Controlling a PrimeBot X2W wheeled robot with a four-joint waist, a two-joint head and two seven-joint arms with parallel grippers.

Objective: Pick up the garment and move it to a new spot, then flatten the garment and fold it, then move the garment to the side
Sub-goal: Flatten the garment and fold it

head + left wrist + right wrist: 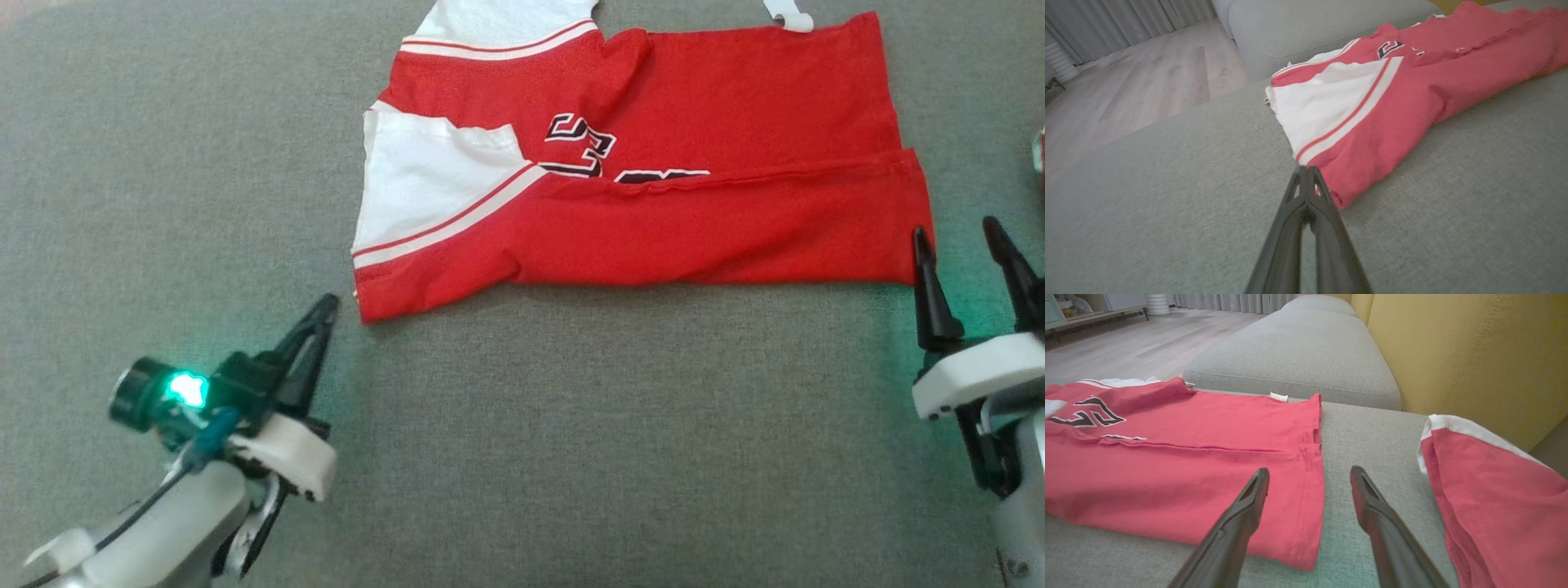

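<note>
**Room.** We logged one pale wooden floor [1147, 81] and one run of grey curtains [1126, 20], both beyond the garment's white end.

**Surface.** We counted two grey woven sofa cushions. The garment lay on the nearer one [571, 449], and the other [1298, 355] sat past the garment's far edge. One yellow backrest [1474, 347] rose beyond the garment's hem side.

**Garment, one.** We noted a red jersey [735, 122] with white side panels, red-and-white striped trim and black figures outlined in white. It lay flat on the cushion, its near long edge folded up over the body and covering the lower part of the figures.

**Second cloth, one.** A red piece with white trim [1494, 490] lay near the garment's hem, apart from it.

**Grippers, two.**
- The left gripper [329, 304] had its fingers pressed together, tips just beside the garment's near white-trimmed corner. No cloth was pinched.
- The right gripper [957, 229] stood wide apart and empty at the garment's near hem corner, with one finger over the red cloth and the other over bare cushion.

**Tag, one.** A small white label [790, 16] stuck out from the garment's far edge.
</note>
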